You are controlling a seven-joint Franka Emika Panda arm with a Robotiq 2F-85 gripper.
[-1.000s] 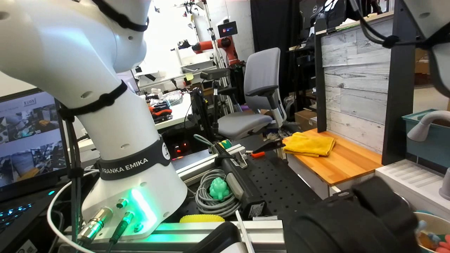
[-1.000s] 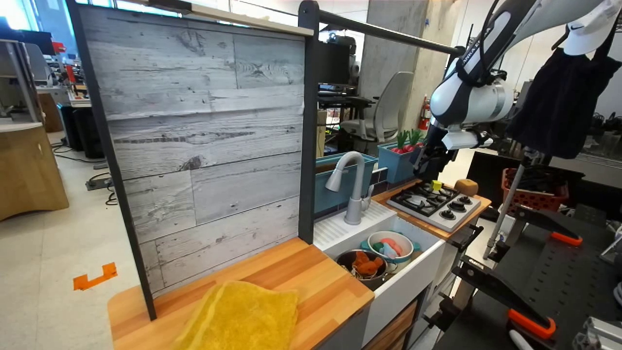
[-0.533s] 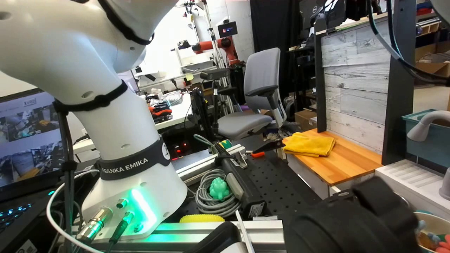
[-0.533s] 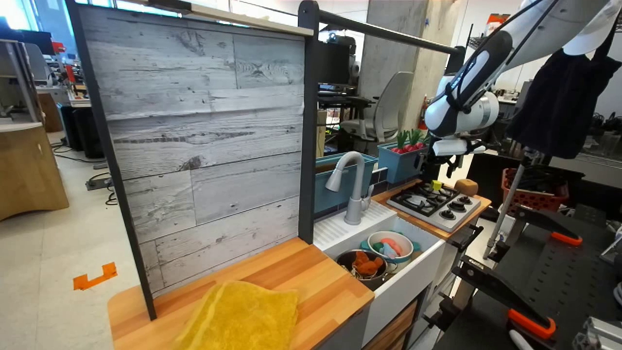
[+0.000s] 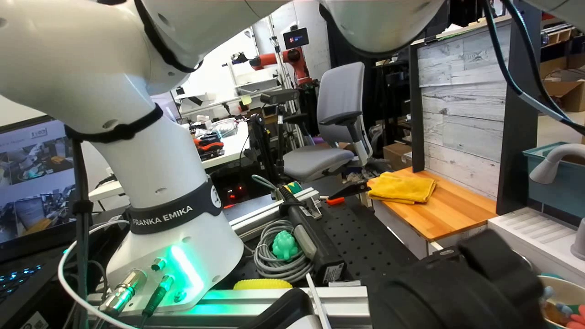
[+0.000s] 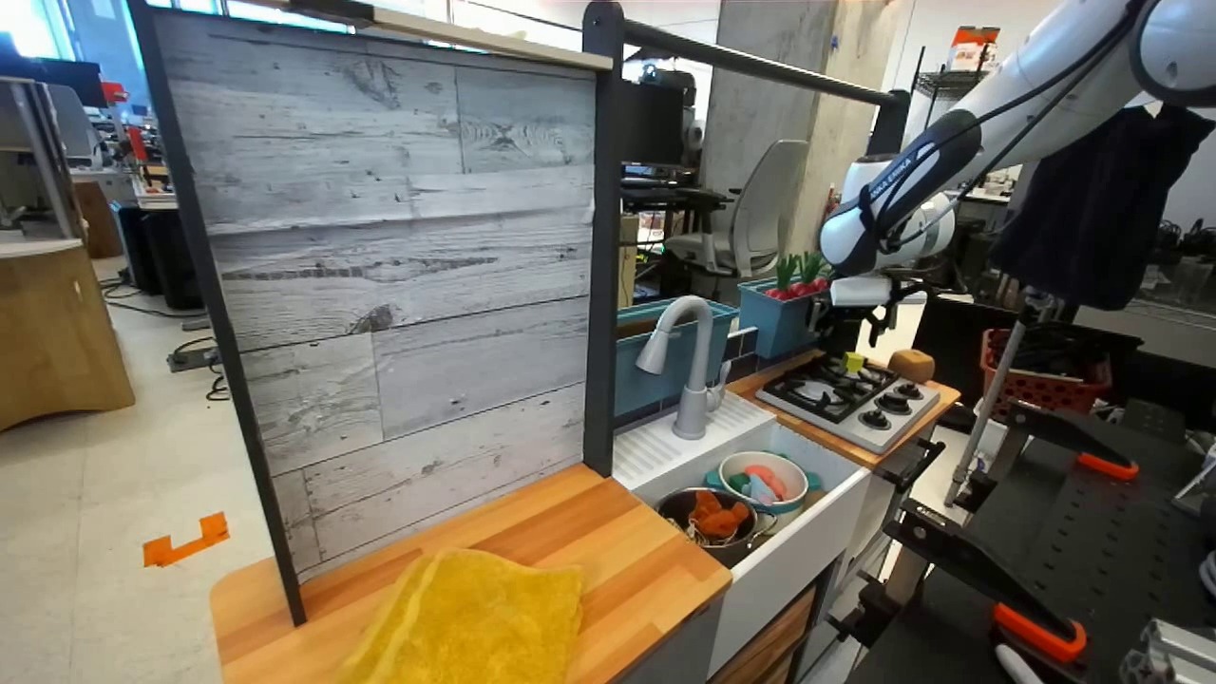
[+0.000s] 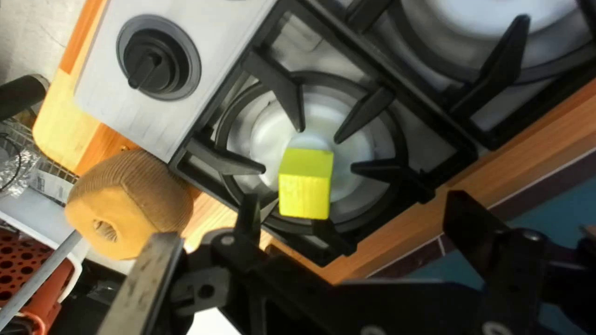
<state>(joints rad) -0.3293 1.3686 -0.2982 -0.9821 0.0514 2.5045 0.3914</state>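
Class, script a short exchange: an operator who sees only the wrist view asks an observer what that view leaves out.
Operator: My hand is open, with a yellow block on the stove ahead. What is that blue past the tiles?
Observer: In an exterior view it is a planter with red radishes showing above its rim.
Operator: And is anything lying farther from the stove?
Observer: Yes, in both exterior views a yellow cloth lies on a wooden counter.
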